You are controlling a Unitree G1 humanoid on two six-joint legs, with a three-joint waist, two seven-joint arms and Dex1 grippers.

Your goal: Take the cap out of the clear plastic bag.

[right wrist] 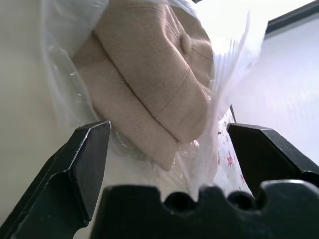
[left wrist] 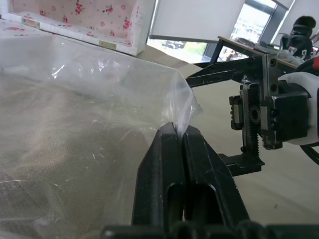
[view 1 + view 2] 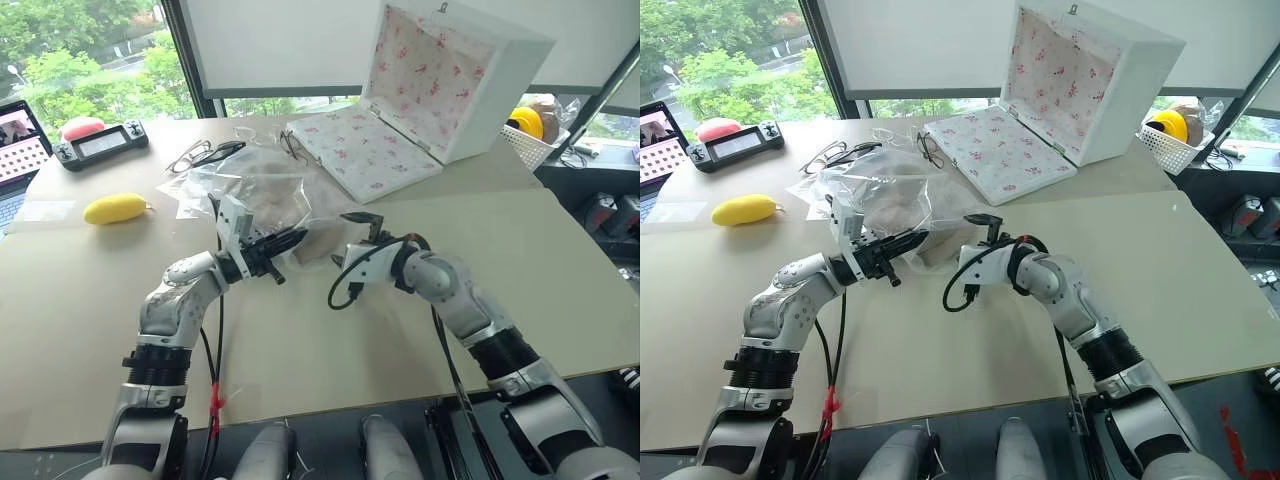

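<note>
Nearest the robot, the left pincer (image 3: 283,243) was seen clamped fully shut on a thin fold at the mouth of the clear plastic bag (image 3: 240,185), the film drawn up to a small peak between the closed fingers in the left wrist view. Just beside it, toward 3 o'clock, the right pincer (image 3: 356,240) was held spread wide with nothing in it, aimed at the bag's opening. Inside the bag, resting on the bench (image 3: 520,260) beyond both pincers at about 12 o'clock, the cap (image 1: 149,84) was seen through the film, its top button turned toward the right wrist camera and its edge close to the mouth. Several risks could be judged from this. If only film were caught when the right fingers closed, the bag rather than the cap would be pulled, and the thin pinch on the left could be torn free. If the cap were gripped together with a layer of plastic, the whole bag would be dragged along. The glossy film could also slip from so narrow a hold. Farther off, glasses (image 3: 187,155) at 11 o'clock and the open floral-lined box (image 3: 420,90) at 1 o'clock lay near enough to be swept by a sliding bag, while the yellow lemon-shaped object (image 3: 117,208) at 10 o'clock lay well apart.
</note>
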